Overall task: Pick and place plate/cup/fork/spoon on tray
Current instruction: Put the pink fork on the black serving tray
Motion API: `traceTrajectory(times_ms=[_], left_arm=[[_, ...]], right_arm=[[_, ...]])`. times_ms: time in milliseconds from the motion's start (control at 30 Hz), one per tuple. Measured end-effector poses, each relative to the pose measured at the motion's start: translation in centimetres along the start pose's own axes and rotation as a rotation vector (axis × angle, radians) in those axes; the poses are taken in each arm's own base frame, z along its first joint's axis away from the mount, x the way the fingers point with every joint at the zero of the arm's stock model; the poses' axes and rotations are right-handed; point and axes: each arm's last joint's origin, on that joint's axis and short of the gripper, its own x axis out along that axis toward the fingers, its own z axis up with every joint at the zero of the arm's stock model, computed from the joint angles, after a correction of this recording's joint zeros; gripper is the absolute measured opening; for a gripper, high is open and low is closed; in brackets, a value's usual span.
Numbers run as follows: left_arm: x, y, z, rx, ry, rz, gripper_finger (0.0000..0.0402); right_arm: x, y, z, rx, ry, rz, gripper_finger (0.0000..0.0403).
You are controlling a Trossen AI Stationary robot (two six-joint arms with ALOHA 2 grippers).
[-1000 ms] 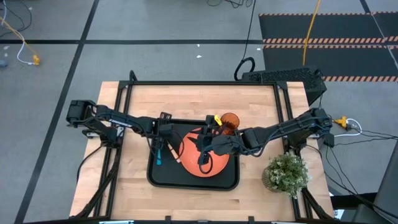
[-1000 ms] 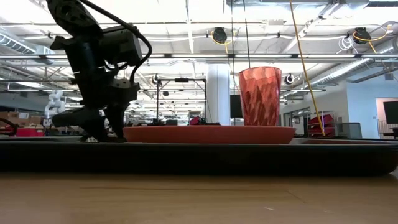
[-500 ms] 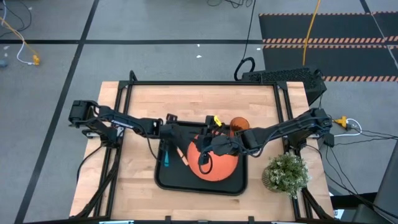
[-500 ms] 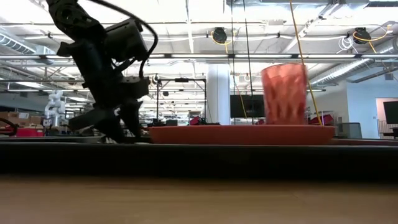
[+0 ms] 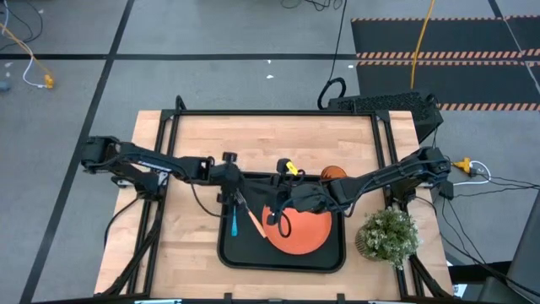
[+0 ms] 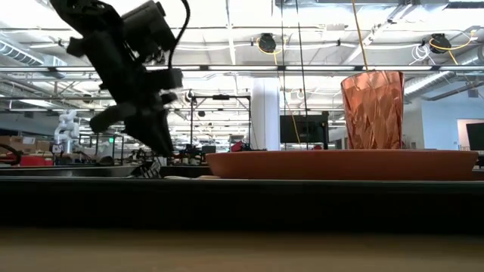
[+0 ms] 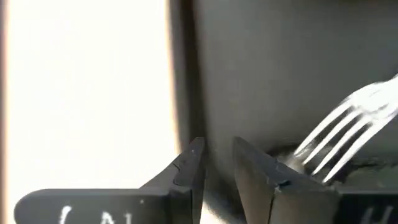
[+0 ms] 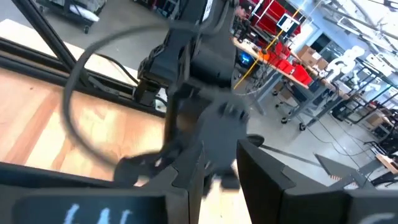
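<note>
1. Jaws of the left gripper [image 7: 217,163] stood drawn nearly together with only a narrow gap and nothing between them, hanging over the black tray [image 5: 239,254] just beside the fork [image 7: 339,134], whose tines lay apart from the fingers.
2. Jaws of the right gripper [image 8: 214,163] stood likewise narrowed with a slim gap; nothing could be seen held in them. From above, that gripper [image 5: 278,204] hung over the orange plate [image 5: 308,236].
3. All four pieces appeared to be on the tray already: the plate lay flat in its right half, the cup [image 6: 371,109] stood upright at the far right corner, and the fork [image 5: 255,225] and the spoon [image 5: 233,222] lay in the left half beside the plate. By that look the task was all but finished, with only the arms' retreat left.
4. Seen from above, the spoon's blue handle ran nearly straight from far to near. The fork lay slanted beside it, its tan handle pointing toward the near side and the plate, its tines toward the far edge under the left gripper.
5. On the table [image 5: 186,245] the tray sat near the front edge.
</note>
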Motion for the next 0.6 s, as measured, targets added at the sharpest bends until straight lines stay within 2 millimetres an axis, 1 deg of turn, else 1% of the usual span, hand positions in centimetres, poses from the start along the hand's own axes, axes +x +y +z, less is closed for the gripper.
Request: traceTrajectory(times_ms=[33,167,300,367,433,500,600], left_arm=[[-0.6,0.3,-0.1,-0.013,-0.002,0.025,0.0082],[-3.4,1.6,0.3,-0.090,-0.113,0.078,0.0081],[-7.1,3.2,1.0,-0.194,-0.335,0.126,0.0081],[-9.0,4.0,1.4,-0.245,-0.501,0.102,0.0081],[-10.7,4.7,1.7,-0.251,-0.651,0.052,0.0081],[-11.9,5.1,1.8,-0.233,-0.808,0.013,0.0081],[-12.2,5.5,1.1,-0.225,-0.942,-0.032,0.0081]], right_arm=[[0.0,0.0,-0.1,-0.003,0.004,0.001,0.0089],[0.0,0.0,-0.1,0.002,0.009,0.001,0.0089],[-0.1,0.2,-0.1,0.018,0.015,-0.015,0.0089],[-0.2,0.1,-0.1,0.032,0.030,-0.066,0.0089],[-0.2,0.0,-0.1,0.062,0.048,-0.127,0.0089],[-0.3,-0.1,-0.1,0.136,0.053,-0.174,0.0089],[-0.3,-0.1,-0.1,0.246,0.043,-0.190,0.0089]])
